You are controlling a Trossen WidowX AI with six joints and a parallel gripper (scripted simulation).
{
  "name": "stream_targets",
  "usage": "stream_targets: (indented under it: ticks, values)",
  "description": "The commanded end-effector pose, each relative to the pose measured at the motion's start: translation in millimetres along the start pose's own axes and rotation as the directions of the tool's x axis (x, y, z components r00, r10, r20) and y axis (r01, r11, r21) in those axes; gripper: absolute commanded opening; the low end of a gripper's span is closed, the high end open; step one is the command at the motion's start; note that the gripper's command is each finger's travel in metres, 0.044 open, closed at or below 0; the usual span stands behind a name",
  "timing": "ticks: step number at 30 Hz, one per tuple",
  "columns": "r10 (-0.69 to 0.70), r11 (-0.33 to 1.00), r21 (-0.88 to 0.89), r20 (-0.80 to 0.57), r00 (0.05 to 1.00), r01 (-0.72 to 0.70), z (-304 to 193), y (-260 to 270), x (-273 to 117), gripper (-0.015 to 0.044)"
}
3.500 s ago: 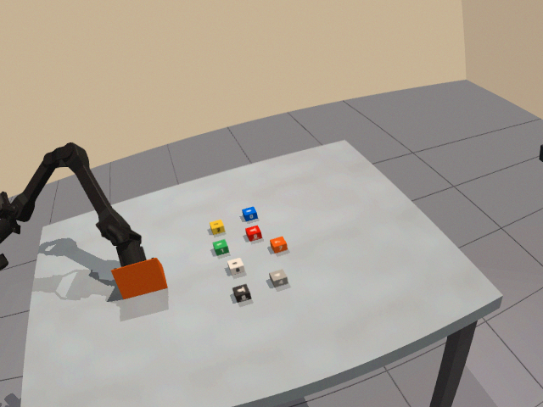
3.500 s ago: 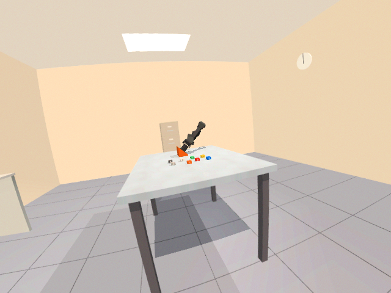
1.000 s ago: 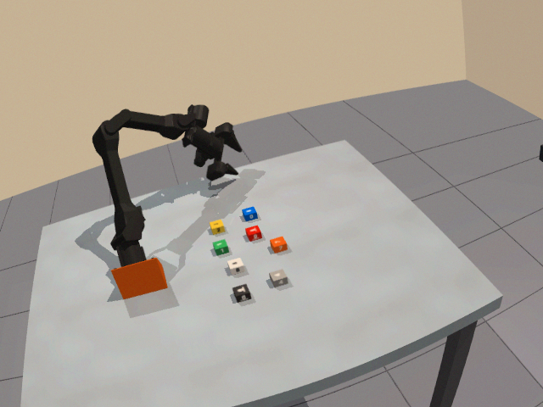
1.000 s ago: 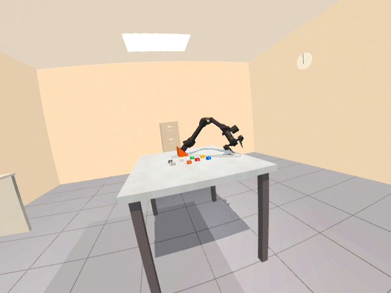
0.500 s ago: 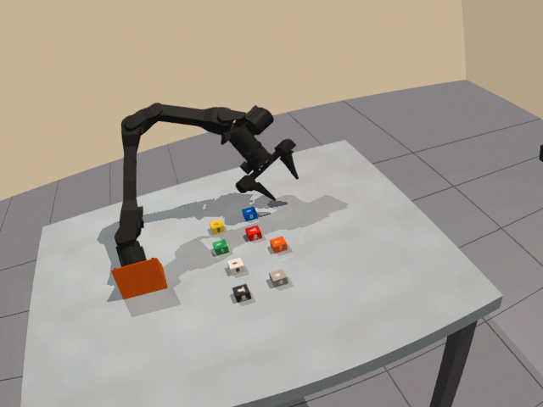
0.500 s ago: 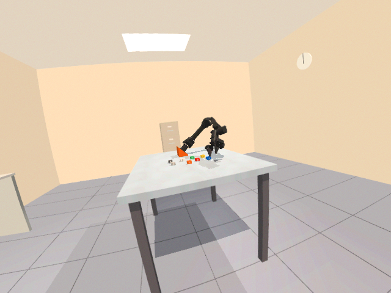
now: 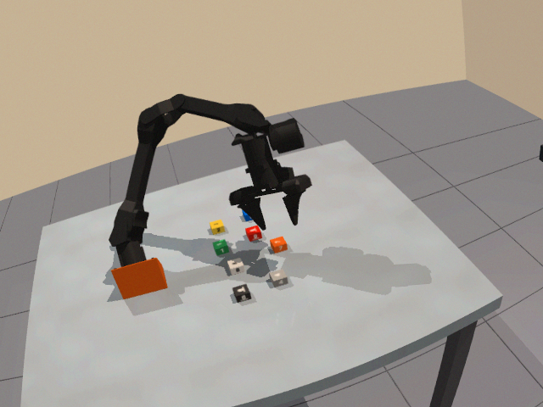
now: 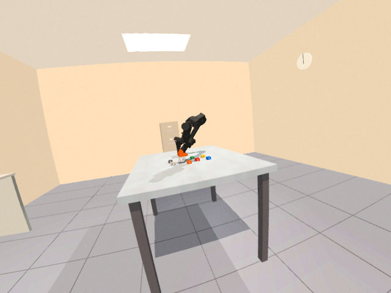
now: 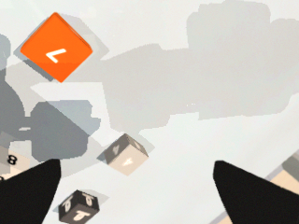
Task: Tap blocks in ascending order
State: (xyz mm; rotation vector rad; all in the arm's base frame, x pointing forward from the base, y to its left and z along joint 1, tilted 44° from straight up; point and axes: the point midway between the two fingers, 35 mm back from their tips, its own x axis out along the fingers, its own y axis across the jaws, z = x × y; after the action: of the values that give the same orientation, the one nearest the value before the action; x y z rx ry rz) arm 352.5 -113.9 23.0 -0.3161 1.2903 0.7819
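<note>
My gripper [image 7: 279, 226] [image 9: 139, 168] is open and empty, above the table near the red and orange blocks. The orange block [image 7: 278, 244] [image 8: 189, 162] [image 9: 56, 47] shows 7, and the white block [image 7: 235, 266] shows 8 in the wrist view [image 9: 13, 161]. The grey block [image 7: 278, 278] [image 8: 173, 163] [image 9: 126, 156] seems to show 4. Digits on the green block, black block [image 7: 242, 292] [image 9: 78, 207], red block [image 7: 253, 232] [image 8: 197, 159], yellow block [image 7: 216, 226] [image 8: 203, 155] and blue block [image 7: 247, 214] [image 8: 208, 157] are unclear. A finger partly hides the blue one in the top view.
The orange arm base [image 7: 139, 278] [image 8: 182, 153] stands on the table [image 7: 109, 350] [image 8: 220, 173], left of the blocks in the top view. The arm casts shadows across the blocks' area. A filing cabinet [image 8: 168, 132] stands behind the table.
</note>
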Motion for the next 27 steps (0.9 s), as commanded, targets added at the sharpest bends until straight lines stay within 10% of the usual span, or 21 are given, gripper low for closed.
stream_targets:
  ticks: [1, 11, 27]
  values:
    - [0.136, 0.955, 0.263, 0.033, 0.990, -0.140, -58.2, -1.9, 6.1, 0.0400]
    - [0.305, 0.650, 0.656, 0.237, 0.922, -0.384, -158.3, 15.2, 3.3, 0.0400]
    - [0.304, 0.637, 0.666, 0.247, 0.920, -0.389, -162.0, 15.9, 2.0, 0.0400]
